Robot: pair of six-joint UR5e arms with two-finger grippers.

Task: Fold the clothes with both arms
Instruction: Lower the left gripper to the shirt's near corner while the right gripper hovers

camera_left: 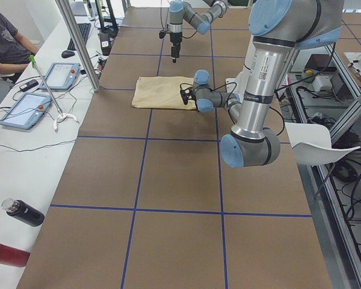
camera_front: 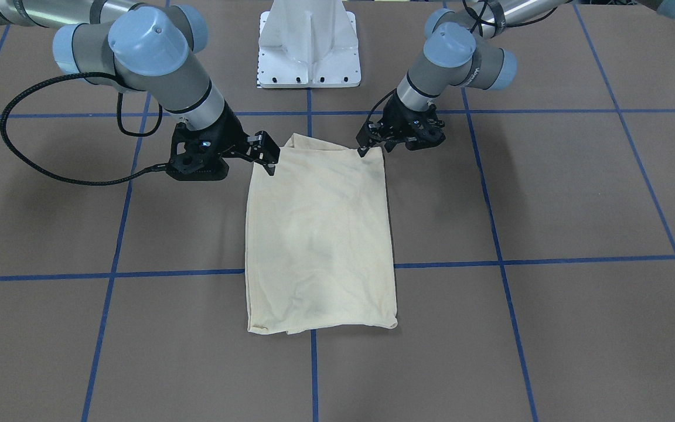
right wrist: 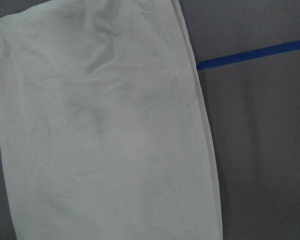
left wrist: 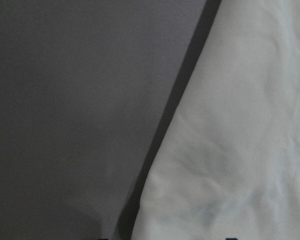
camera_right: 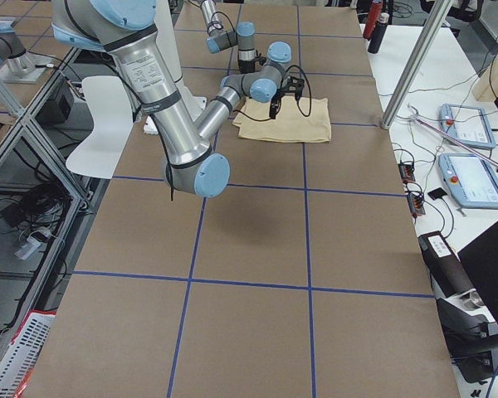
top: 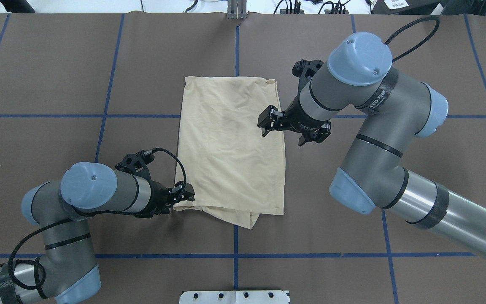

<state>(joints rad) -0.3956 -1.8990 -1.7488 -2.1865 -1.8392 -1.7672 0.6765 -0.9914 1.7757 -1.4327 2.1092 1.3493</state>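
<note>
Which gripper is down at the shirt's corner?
The left gripper, low at the shirt corner nearest the robot; the right gripper hangs higher above it.

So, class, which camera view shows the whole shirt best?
The exterior front-facing view: the shirt lies whole, its outline almost unblocked. Overhead, the right arm hides part of one edge; the side views show it small; the wrist views show only patches.

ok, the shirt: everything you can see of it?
The shirt is pale cream-yellow, thin fabric, lightly wrinkled, folded into a rough rectangle flat on the brown table. No print shows. A stitched hem runs along one long edge. At the robot-side end an under layer pokes out askew. The left gripper sits at its near corner; the right gripper hangs over its right edge.
</note>
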